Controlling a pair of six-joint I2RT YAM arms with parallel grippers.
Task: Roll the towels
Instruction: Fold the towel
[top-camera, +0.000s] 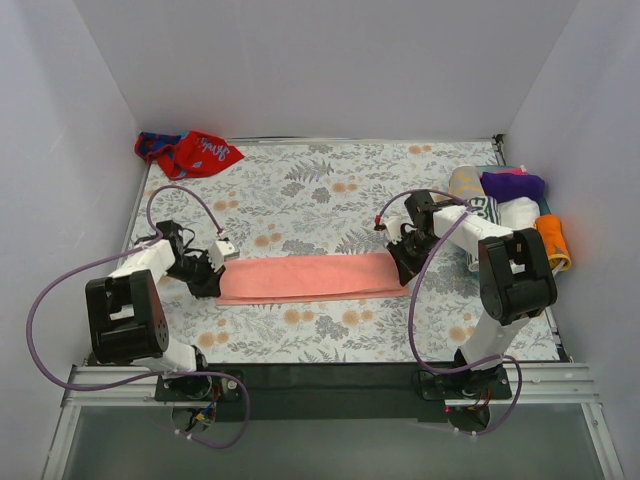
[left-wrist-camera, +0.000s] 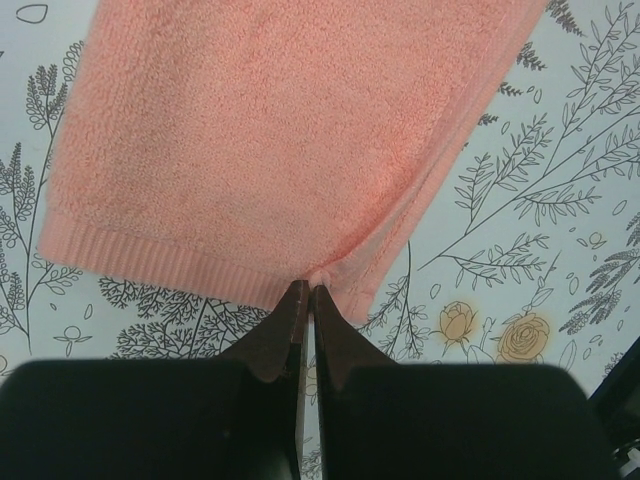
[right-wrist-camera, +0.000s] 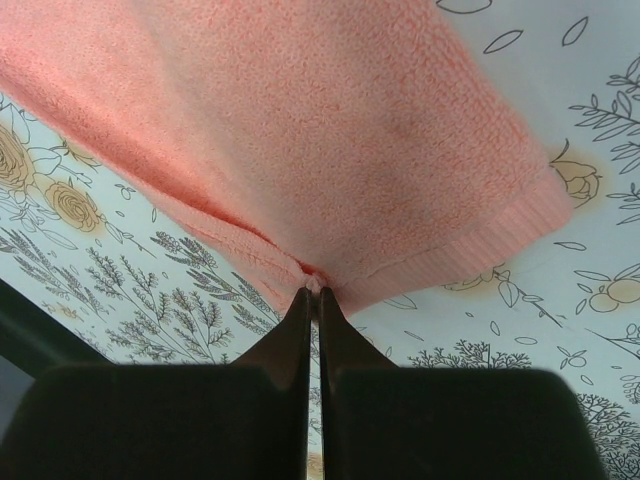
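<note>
Your left gripper (left-wrist-camera: 308, 290) and right gripper (right-wrist-camera: 312, 292) are pinching the soft, floppy pink towel (left-wrist-camera: 260, 130) by its hems at their jaw tips.

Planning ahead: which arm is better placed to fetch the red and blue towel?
Probably left. The red and blue towel lies in the far left corner, nearer the left gripper than the right gripper. Both pinch the pink towel.

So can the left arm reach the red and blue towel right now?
Probably not yet: the left hand is shut on the end of the salmon-pink towel. Nothing lies between it and the red and blue towel.
</note>
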